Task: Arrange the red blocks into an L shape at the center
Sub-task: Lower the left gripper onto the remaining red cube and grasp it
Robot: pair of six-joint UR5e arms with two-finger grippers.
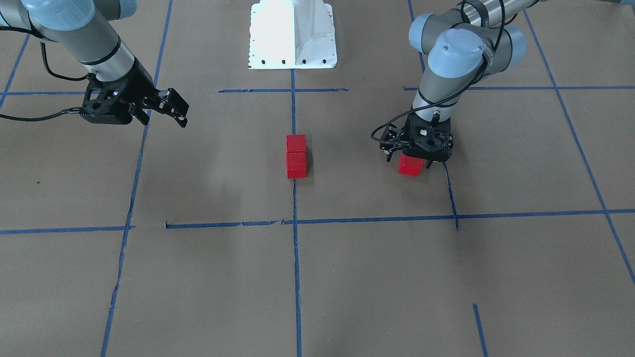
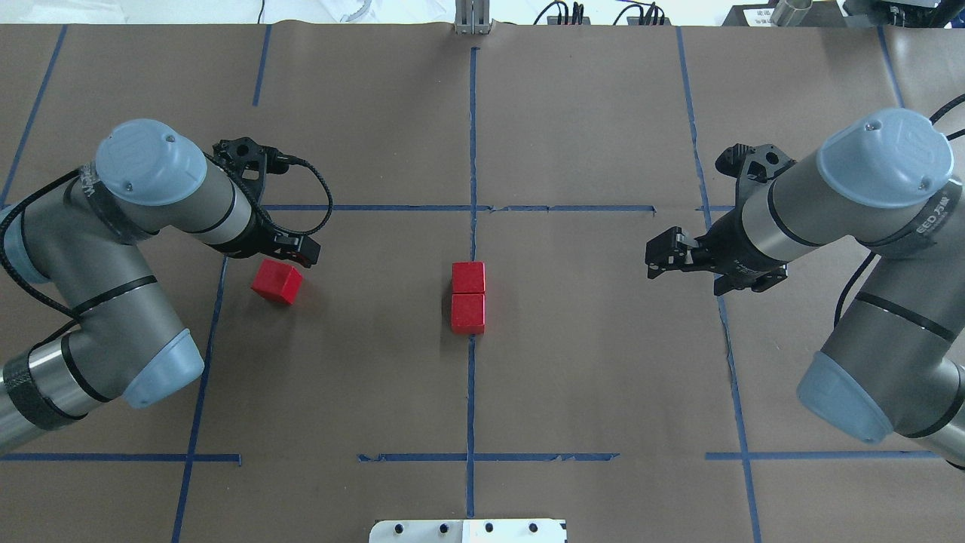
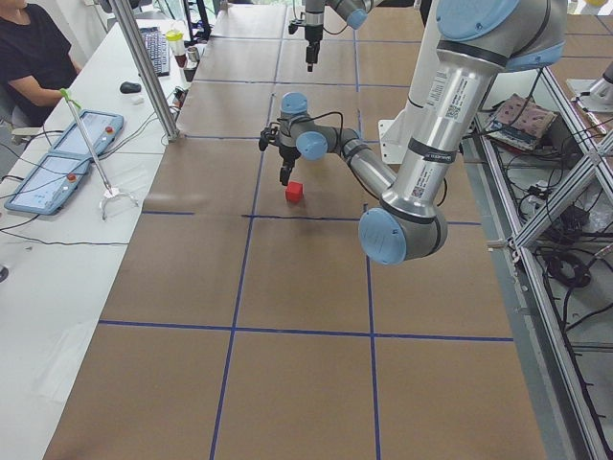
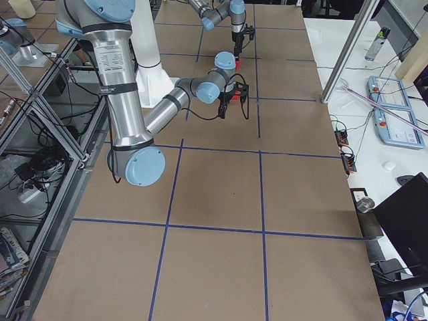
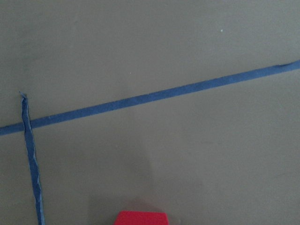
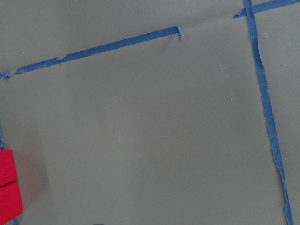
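Observation:
Two red blocks (image 1: 296,156) (image 2: 468,297) lie touching in a line on the centre tape line; they also show at the left edge of the right wrist view (image 6: 7,187). The third red block (image 1: 410,165) (image 2: 277,281) (image 3: 294,192) lies turned at an angle, on the robot's left of them. My left gripper (image 1: 415,159) (image 2: 298,255) points down right over this block, its jaws seemingly apart; the fingers are mostly hidden. The block's top edge shows at the bottom of the left wrist view (image 5: 140,218). My right gripper (image 1: 177,110) (image 2: 654,258) hangs open and empty above the table, apart from the pair.
Blue tape lines (image 2: 472,151) divide the brown table into grid cells. The white robot base (image 1: 292,34) stands at the table's robot-side edge. A side bench with a control box (image 3: 57,163) and an operator (image 3: 34,57) lies beyond the far edge.

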